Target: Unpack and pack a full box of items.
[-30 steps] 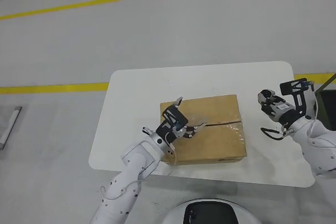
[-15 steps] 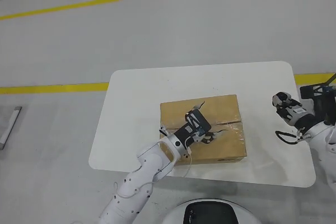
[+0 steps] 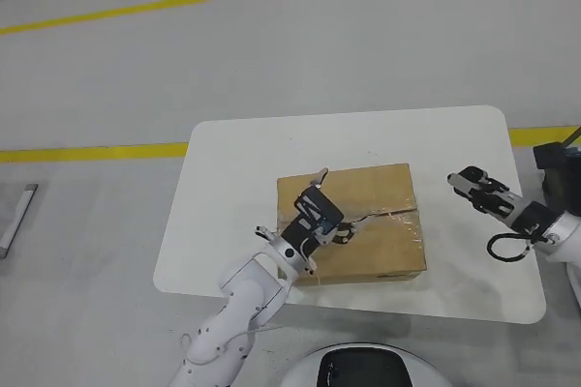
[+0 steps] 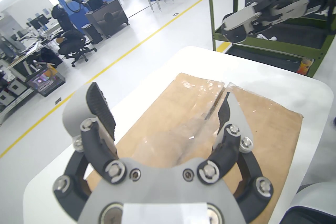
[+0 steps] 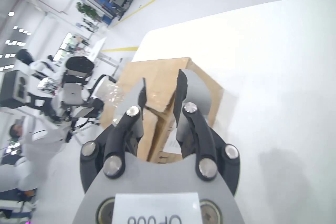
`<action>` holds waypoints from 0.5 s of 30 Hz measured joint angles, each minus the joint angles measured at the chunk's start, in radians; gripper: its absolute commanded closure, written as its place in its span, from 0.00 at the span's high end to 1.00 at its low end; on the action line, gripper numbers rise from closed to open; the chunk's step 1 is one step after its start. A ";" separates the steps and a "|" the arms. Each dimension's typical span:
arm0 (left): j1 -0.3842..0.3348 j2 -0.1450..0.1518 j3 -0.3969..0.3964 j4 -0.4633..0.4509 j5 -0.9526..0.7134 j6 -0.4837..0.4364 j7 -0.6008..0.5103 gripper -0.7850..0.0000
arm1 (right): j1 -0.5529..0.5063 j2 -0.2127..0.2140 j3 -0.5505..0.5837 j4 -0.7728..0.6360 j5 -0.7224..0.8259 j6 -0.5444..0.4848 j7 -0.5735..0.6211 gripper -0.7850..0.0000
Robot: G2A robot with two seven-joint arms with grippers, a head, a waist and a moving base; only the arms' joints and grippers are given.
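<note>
White table (image 3: 223, 164): box (image 3: 387, 193) beneath left gripper (image 3: 333, 203)

We see a brown cardboard box (image 3: 368, 189) with clear glossy tape (image 4: 183, 128), a white table (image 3: 232, 193), a pale grey floor (image 3: 271, 58) with yellow lines (image 3: 77, 153), an olive green cart (image 4: 212, 15).

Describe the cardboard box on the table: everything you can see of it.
The cardboard box is brown and rectangular, lying flat near the middle of the white table. Its top flaps are shut, with shiny, wrinkled clear tape along the centre seam; a dark slit shows along the seam toward one end. The left gripper is open over the seam; contact cannot be told. The right gripper is apart, off its end.
</note>
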 measured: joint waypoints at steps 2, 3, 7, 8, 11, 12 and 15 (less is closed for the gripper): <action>0.040 0.008 -0.042 -0.034 0.009 0.014 -0.023 1.00 | 0.021 0.003 -0.004 0.012 0.085 0.022 0.072 1.00; 0.068 0.013 -0.071 -0.056 0.016 0.022 -0.040 1.00 | 0.037 0.006 -0.006 0.018 0.130 0.036 0.121 1.00; 0.159 0.029 -0.166 -0.125 0.035 0.039 -0.081 1.00 | 0.064 0.010 -0.006 0.027 0.181 0.049 0.183 1.00; 0.178 0.032 -0.186 -0.138 0.041 0.039 -0.088 1.00 | 0.064 0.010 -0.006 0.027 0.180 0.049 0.182 1.00; 0.238 0.041 -0.249 -0.175 0.066 0.045 -0.106 1.00 | 0.063 0.010 -0.006 0.026 0.179 0.048 0.180 1.00; 0.259 0.044 -0.269 -0.185 0.069 0.048 -0.108 1.00 | 0.063 0.010 -0.006 0.026 0.179 0.048 0.180 1.00; 0.301 0.048 -0.309 -0.202 0.068 0.057 -0.114 1.00 | 0.063 0.010 -0.006 0.026 0.179 0.048 0.180 1.00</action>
